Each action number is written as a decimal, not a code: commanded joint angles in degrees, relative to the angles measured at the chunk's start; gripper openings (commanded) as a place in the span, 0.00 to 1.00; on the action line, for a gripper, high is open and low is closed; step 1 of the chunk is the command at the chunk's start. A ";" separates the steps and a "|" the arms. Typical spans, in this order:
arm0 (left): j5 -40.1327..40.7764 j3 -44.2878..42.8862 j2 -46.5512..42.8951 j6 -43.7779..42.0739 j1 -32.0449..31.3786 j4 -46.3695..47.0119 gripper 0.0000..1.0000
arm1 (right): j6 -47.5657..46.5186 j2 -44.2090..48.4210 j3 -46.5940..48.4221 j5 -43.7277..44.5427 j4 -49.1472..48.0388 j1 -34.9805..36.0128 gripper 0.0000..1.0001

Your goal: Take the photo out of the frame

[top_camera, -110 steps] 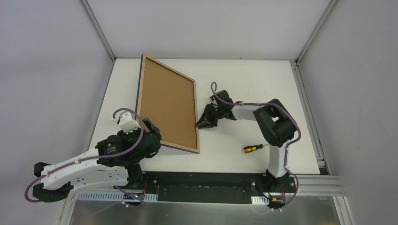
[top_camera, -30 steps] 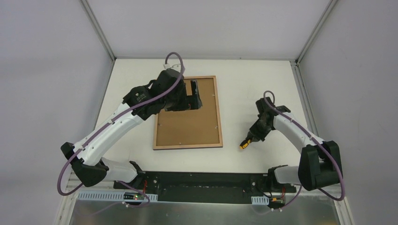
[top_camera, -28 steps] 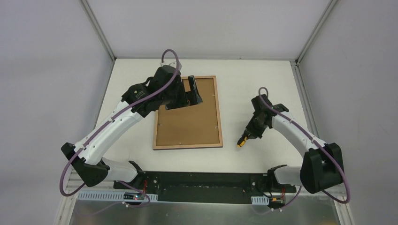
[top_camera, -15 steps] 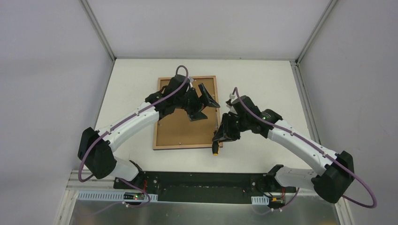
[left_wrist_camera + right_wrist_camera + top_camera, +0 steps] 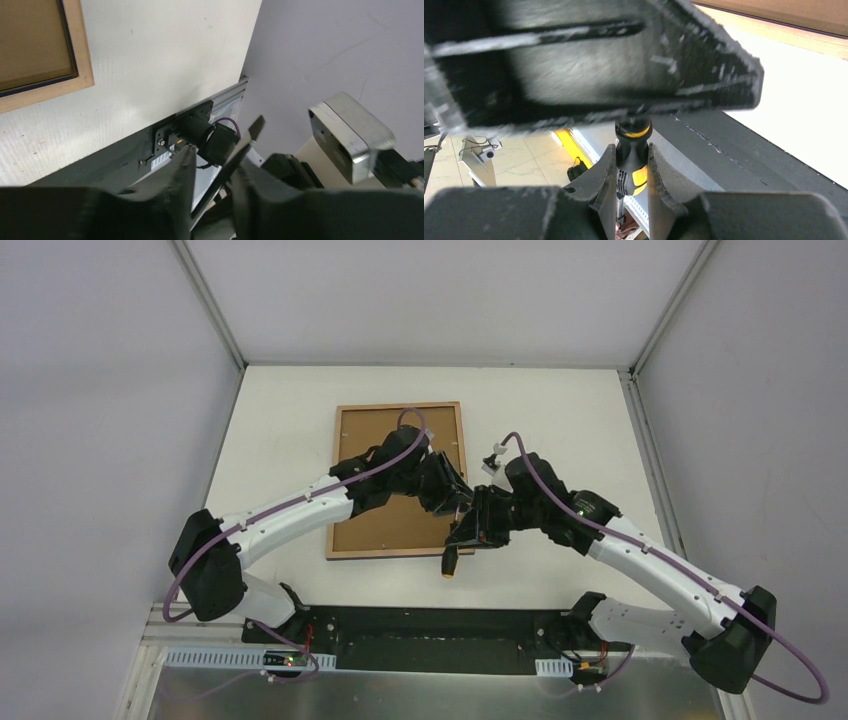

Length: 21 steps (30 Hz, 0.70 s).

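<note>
Here, the frame (image 5: 392, 554) lies flat, back up, at the centre of the overhead view on the white table (image 5: 560, 420), its light wood rim around a brown backing board (image 5: 390, 440). Over its lower right part, the left gripper (image 5: 214, 162) stands partly open, with a screwdriver (image 5: 449, 563) shaft between its fingers. Just right of that, the right gripper (image 5: 631, 148) is clamped on the screwdriver's black-and-yellow handle.
</note>
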State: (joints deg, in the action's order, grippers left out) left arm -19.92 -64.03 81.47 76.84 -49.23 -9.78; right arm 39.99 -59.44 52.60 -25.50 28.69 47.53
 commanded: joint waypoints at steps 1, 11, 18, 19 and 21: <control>2.78 1.87 -1.32 3.32 -0.38 2.13 0.23 | 0.92 2.13 0.93 1.09 -1.25 0.86 0.00; 4.89 1.69 -3.28 6.19 3.39 -0.41 0.00 | -0.65 2.47 5.87 12.20 10.19 1.21 0.83; 13.18 1.05 -6.50 0.12 4.11 0.30 0.00 | 10.66 2.18 2.79 5.24 3.01 -1.67 0.99; 14.97 1.45 -7.34 -1.08 4.14 1.13 0.00 | 11.66 2.37 1.96 4.58 1.82 -2.49 0.99; 18.00 3.29 -9.15 -1.93 4.13 4.39 0.00 | 12.50 1.96 0.99 3.85 1.84 -4.26 0.99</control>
State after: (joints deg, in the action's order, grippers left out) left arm -9.56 -60.51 77.97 77.95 -45.17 -11.33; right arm 46.41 -57.93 55.64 -17.56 34.81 45.82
